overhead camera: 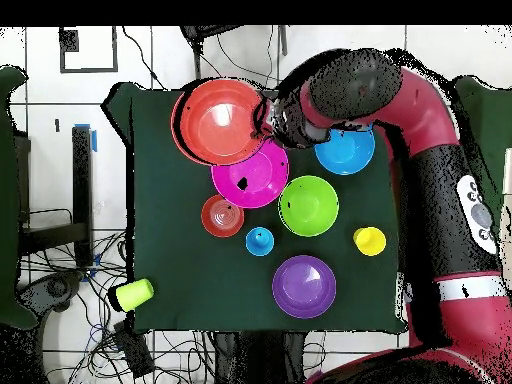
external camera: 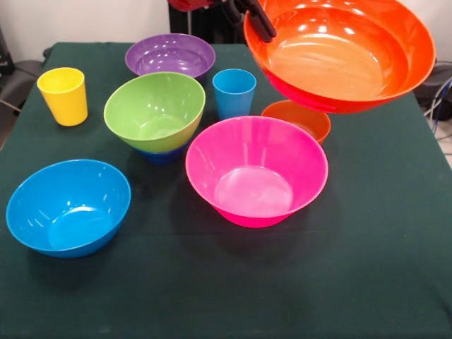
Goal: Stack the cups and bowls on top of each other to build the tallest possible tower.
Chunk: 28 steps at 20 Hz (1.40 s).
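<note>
My gripper (external camera: 256, 20) is shut on the rim of the large orange-red bowl (external camera: 342, 53) and holds it tilted, high above the table's right side; in the overhead view the gripper (overhead camera: 268, 118) is beside that bowl (overhead camera: 218, 122). The tower is a lime green bowl (external camera: 155, 109) nested on the small dark blue bowl (external camera: 161, 154). The pink bowl (external camera: 256, 169) stands at the centre, with the small orange bowl (external camera: 300, 116) behind it. The light blue bowl (external camera: 68, 206), purple bowl (external camera: 170, 55), yellow cup (external camera: 63, 95) and light blue cup (external camera: 234, 92) stand apart. The lime green cup (overhead camera: 133, 293) lies on the table's edge.
The dark green table (external camera: 367, 275) has bare cloth along its near edge and right side. Cables and floor tiles surround the table (overhead camera: 180, 275) in the overhead view. The red arm (overhead camera: 440, 150) reaches across the table's right side there.
</note>
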Each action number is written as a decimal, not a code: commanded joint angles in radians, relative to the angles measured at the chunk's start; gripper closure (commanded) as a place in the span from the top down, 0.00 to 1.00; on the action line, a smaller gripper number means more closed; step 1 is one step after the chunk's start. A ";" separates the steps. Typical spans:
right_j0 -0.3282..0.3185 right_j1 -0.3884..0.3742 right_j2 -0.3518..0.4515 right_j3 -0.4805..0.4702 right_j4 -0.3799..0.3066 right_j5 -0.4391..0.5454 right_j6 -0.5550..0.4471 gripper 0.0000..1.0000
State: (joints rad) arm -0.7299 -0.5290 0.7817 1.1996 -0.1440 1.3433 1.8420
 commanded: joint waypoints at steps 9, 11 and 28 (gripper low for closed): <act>0.021 0.037 0.048 -0.165 -0.109 0.151 -0.384 0.00; 0.026 0.052 0.049 -0.193 -0.119 0.164 -0.400 0.00; 0.020 0.190 0.065 -0.444 -0.216 0.313 -0.610 0.00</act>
State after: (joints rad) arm -0.7297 -0.3839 0.8174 0.8566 -0.2760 1.5427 1.6364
